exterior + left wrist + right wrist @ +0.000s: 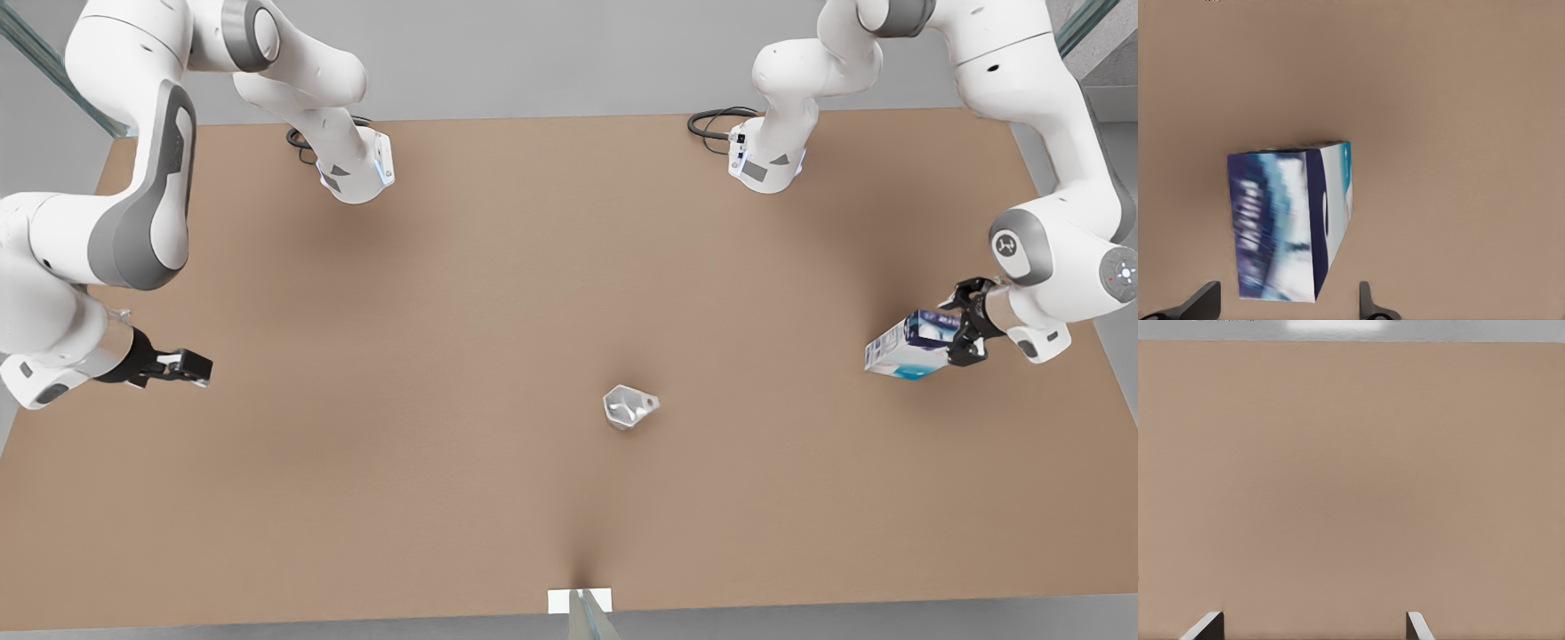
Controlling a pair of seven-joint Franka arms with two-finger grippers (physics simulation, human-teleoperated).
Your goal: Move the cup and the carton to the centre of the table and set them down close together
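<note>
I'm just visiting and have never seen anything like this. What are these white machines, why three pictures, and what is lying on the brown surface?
These are two white robot arms in a computer simulation, each ending in a black two-finger gripper. The front view looks down on the flat matte brown table. The other two come from cameras on the arms' wrists.

On the front view's right, the left gripper is open at a small white carton with dark blue and teal print, which stands on the table. The left wrist view shows the carton between the fingers.

A small silvery-grey faceted cup with a side handle rests near the table's middle.

The right gripper, on the front view's left, is open and empty, waiting.
</note>
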